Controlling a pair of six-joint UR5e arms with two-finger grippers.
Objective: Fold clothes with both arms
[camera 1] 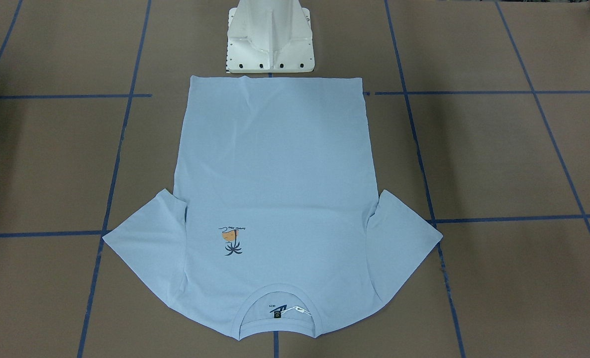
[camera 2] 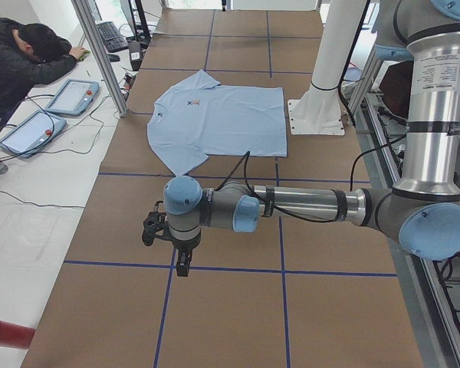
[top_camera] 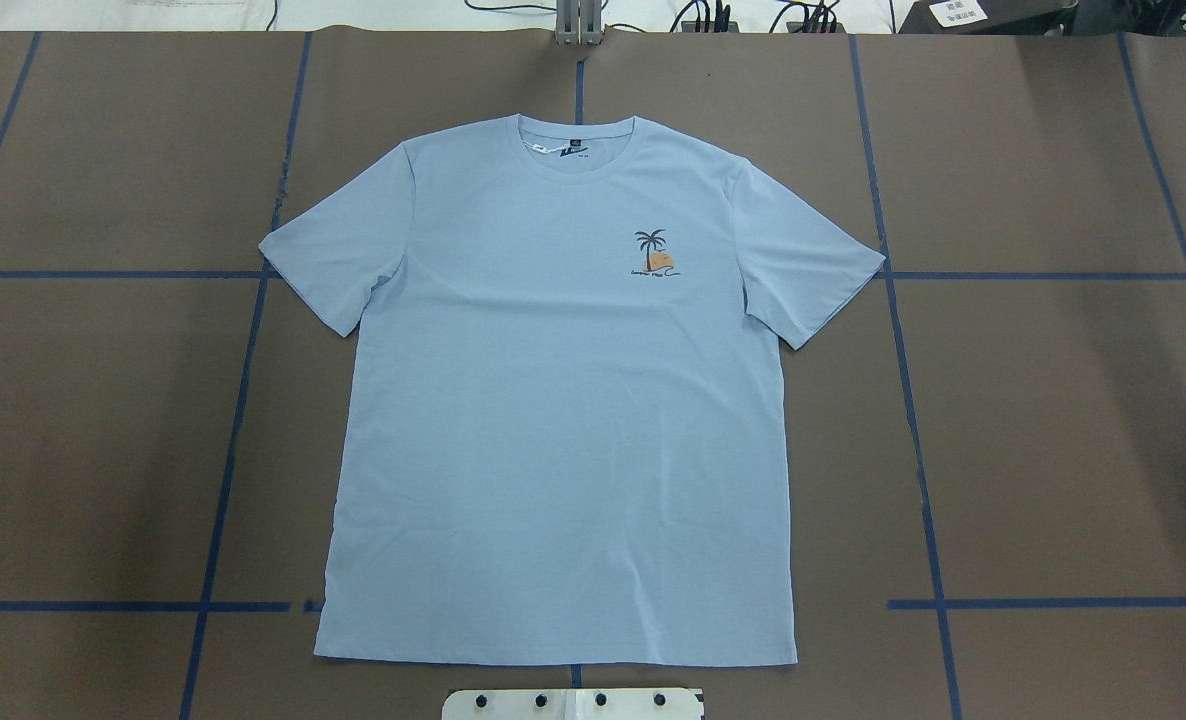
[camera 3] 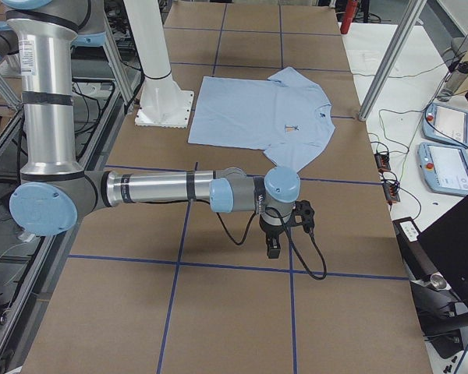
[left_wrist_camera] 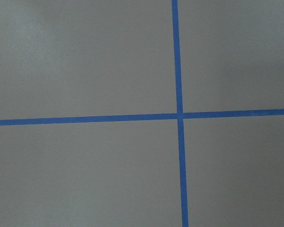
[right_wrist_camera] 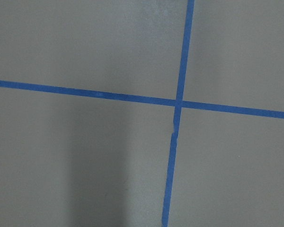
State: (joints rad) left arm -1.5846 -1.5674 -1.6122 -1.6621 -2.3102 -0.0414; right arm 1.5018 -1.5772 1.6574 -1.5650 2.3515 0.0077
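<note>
Light blue T-shirt (top_camera: 553, 400) laid flat at centre of brown paper-covered table (top_camera: 1053, 450), print up, sleeves spread, hem toward pedestal base (camera 1: 270, 44). No fold is seen; whole task is judged left. Left gripper (camera 2: 182, 268) and right gripper (camera 3: 273, 249) are parked well apart from shirt. Nothing is seen held by either; jaw opening cannot be told.

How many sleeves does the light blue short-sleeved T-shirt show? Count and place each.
2. The light blue T-shirt has one sleeve on the robot's left, the other sleeve on its right; neither hidden.
</note>
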